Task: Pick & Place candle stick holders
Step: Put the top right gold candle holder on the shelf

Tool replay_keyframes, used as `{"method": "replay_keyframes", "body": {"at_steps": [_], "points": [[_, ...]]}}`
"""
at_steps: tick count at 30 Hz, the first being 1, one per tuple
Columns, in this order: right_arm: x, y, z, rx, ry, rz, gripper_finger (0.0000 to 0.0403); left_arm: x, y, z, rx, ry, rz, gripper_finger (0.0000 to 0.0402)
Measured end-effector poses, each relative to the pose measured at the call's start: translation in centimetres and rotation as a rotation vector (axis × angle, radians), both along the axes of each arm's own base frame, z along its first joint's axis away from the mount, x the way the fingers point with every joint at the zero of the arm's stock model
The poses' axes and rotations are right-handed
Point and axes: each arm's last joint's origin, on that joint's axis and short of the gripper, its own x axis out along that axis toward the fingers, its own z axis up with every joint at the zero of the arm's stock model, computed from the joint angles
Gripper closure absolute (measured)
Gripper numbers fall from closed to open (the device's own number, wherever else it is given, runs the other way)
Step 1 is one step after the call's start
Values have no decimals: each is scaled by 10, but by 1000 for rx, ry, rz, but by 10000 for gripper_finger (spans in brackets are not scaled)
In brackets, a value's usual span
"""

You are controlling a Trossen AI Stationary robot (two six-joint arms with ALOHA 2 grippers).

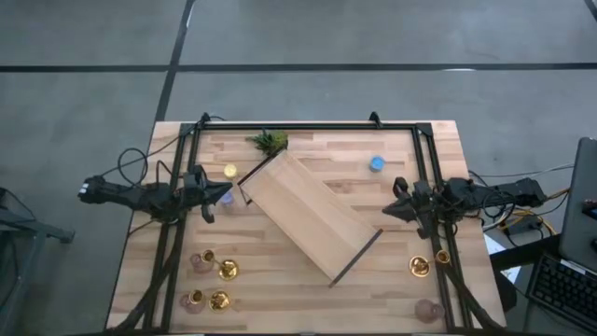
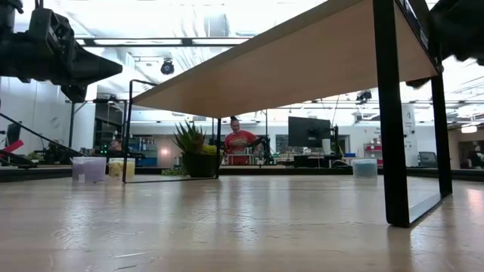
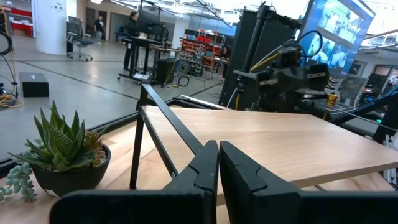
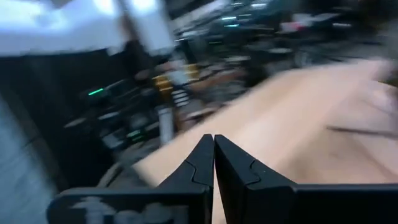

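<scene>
The left claw (image 1: 222,191) hangs above the surface (image 1: 308,299) at about nine o'clock from the middle, its fingers pressed together with nothing between them; the left wrist view shows the two dark fingers (image 3: 205,168) meeting edge to edge. It points toward three o'clock, at the near end of the raised wooden shelf (image 1: 308,217). The right claw (image 1: 388,211) mirrors it at three o'clock, fingers likewise closed and empty, aimed toward nine o'clock at the shelf's other end. The left looks parked and the right is moving, both clear of the work, not committed to any grasp.

The shelf lies diagonally across the middle on thin black legs (image 2: 393,113). It is probably where the holders are meant to go, and its top is bare.

The candle stick holders sit along the six o'clock edge, well apart from both claws. At seven o'clock stand two gold candlesticks (image 1: 227,270) and (image 1: 219,300), each just beside a pinkish glass cup (image 1: 200,261) and (image 1: 192,301). At five o'clock the third gold candlestick (image 1: 420,266) stands near the right arm, with its glass cup (image 1: 429,310) further toward the corner. This split suggests each arm serves its own side.

A plant sprig (image 1: 270,141) sits at twelve o'clock, with a yellow tealight (image 1: 230,171) and a blue one (image 1: 376,163) to either side.
</scene>
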Motion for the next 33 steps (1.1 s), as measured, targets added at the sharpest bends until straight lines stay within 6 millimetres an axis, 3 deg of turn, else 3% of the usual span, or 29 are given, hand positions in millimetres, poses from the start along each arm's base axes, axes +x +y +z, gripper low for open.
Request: {"method": "replay_keyframes", "body": {"at_steps": [5,11,18,23,33], "points": [[-7,6,16,-131,-97,239,394,0,0,0,0,0,0,383],[-12,6,34,46,-63,301,394,0,0,0,0,0,0,383],[-21,9,58,-3,-101,453,394,0,0,0,0,0,0,383],[-27,8,72,-48,16,453,394,0,0,0,0,0,0,383],[-38,7,83,-45,486,471,394,0,0,0,0,0,0,383]]}}
